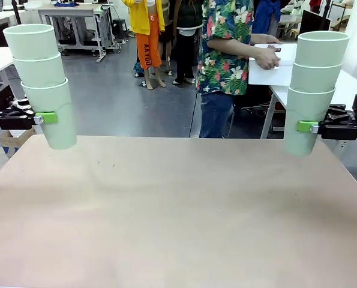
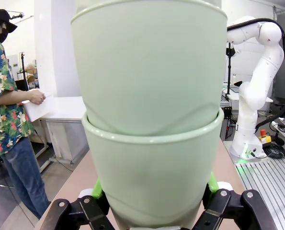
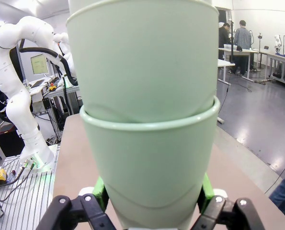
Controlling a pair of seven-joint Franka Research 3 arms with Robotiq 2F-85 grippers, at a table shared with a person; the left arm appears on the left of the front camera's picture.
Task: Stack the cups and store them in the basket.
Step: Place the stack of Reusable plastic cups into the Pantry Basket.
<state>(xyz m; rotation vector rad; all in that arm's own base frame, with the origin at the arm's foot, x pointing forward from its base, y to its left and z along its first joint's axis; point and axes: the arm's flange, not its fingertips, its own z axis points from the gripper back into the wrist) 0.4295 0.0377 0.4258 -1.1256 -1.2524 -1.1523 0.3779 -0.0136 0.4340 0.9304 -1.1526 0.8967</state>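
1. The left fingers (image 1: 46, 117) were closed tight on the bottom cup of the left stack (image 1: 41, 72). Their green pads pressed on its sides.
2. The right fingers (image 1: 307, 126) held the bottom cup of the right stack (image 1: 315, 78) the same way.
3. Each stack had three cups, one sitting inside the next. Both stood nearly straight up and seemed to hang just over the far corners of the worktop (image 1: 178, 210), well apart from each other.
4. Past the worktop stood a person (image 1: 226, 54) in a flowery shirt. Both hands held a white thing (image 1: 263, 73) at the edge of another table. I could not tell what it was.
5. I think the job was about half done. All six cups were in two neat stacks. The two stacks were not yet put together as one, and neither was in the basket.
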